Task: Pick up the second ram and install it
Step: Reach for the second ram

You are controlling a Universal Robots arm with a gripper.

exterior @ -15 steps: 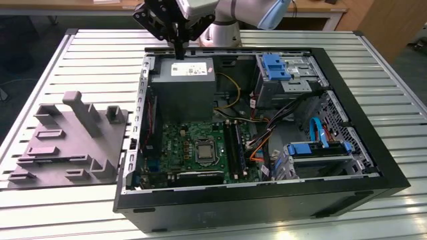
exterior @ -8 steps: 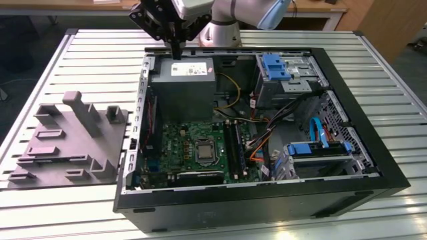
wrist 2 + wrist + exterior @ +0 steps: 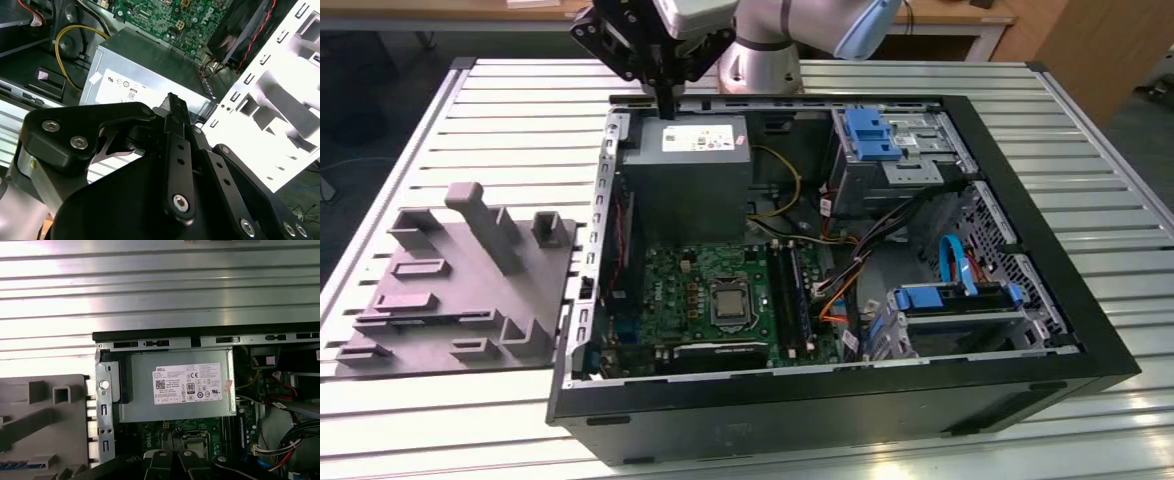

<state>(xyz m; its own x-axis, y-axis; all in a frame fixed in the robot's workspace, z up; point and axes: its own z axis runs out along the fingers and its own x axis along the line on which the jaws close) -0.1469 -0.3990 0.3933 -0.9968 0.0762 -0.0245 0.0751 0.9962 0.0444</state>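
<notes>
The second ram (image 3: 434, 317) seems to be the long, thin dark strip set on edge in a groove of the grey moulded holder block (image 3: 467, 285). That block sits on the slatted metal table (image 3: 454, 120), at the exterior view's left of the open black computer case (image 3: 827, 400). In the first wrist view the second ram (image 3: 25, 463) reads as a bluish, segmented strip, though I cannot make out its chips.

Well apart from it, my gripper (image 3: 664, 112) hangs above the rear edge of the grey sheet-metal power-supply box (image 3: 687, 190), which carries a white label. In the second wrist view my black fingers (image 3: 177, 150) are drawn together into one narrow blade with no gap showing, holding nothing and touching nothing. Beside the box, inside the case, lies the green motherboard (image 3: 680, 290).
</notes>
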